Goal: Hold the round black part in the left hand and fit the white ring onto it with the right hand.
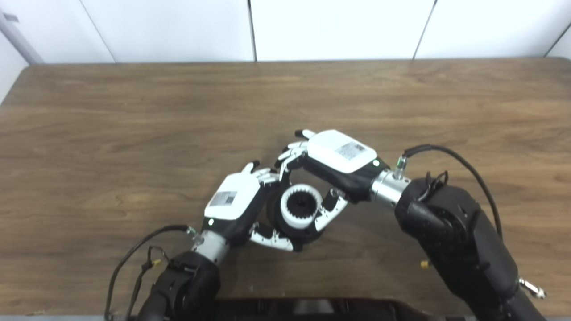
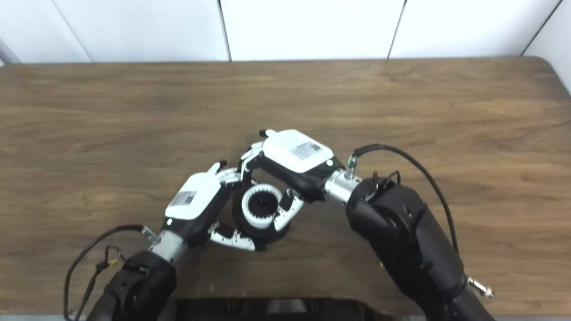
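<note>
My left hand (image 1: 238,203) is shut on the round black part (image 1: 299,235), holding it just above the near middle of the table; only the part's dark rim shows under the ring. The white ring (image 1: 287,206), toothed on its inside, sits on top of the black part. My right hand (image 1: 332,162) comes in from the right and grips the ring, thumb on its right side, fingers curled over its far side. The two hands touch around the parts. The same scene shows in the right eye view, with the ring (image 2: 248,207) between both hands.
The brown wooden table (image 1: 134,116) spreads wide on all sides of the hands. A white wall stands behind its far edge. A dark part of the robot's body (image 1: 303,307) shows at the bottom edge. Black cables loop off both forearms.
</note>
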`<state>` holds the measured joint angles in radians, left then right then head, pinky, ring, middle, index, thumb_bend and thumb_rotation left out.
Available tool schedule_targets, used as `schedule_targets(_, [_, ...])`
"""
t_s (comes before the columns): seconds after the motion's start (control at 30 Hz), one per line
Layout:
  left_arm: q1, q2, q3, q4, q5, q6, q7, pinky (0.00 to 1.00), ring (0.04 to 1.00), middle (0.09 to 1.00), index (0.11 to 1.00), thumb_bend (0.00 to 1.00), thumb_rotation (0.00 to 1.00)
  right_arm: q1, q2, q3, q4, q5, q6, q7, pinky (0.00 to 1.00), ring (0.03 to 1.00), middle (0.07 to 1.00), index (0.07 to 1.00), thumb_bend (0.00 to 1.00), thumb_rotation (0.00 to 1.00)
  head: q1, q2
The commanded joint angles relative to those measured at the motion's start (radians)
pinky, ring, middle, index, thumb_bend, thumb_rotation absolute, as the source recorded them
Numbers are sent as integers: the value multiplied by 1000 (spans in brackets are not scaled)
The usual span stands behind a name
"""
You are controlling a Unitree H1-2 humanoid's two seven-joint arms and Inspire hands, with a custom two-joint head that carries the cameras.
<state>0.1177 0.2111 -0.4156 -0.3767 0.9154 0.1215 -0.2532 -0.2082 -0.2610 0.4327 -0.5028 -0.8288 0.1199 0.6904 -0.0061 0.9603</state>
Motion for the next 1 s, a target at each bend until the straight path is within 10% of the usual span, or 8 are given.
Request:
schedule_targets(0.0, [3,-1,-11,-16,13,-2,-26,1000,877,780,482,526,57,-9,-27,-14,42,-19,-11,-20,1000,871,791,483,526,139,0,1])
schedule_targets(0.23, [2,-3,-11,-20,23,10,-40,1000,886,779,482,526,56,-5,-41,-33,75,1,-10,-41,1000,865,786,492,524,152,0,1])
schedule_targets(0.3, [1,-4,-10,-16,22,9,-39,1000,885,776,482,526,56,-8,-43,-35,73,4,-4,-36,1000,867,793,614,852,293,-2,0])
schedule_targets(0.4, [1,-5,-10,-10,22,7,-34,1000,881,776,482,526,57,-20,-48,-37,59,1,9,-16,1000,900,838,716,983,422,-1,-4])
schedule_targets(0.97, [-2,-1,-6,10,17,-6,-20,1000,873,771,482,526,56,-159,-64,-83,-153,49,174,215,1000,1000,987,922,1000,475,0,-12])
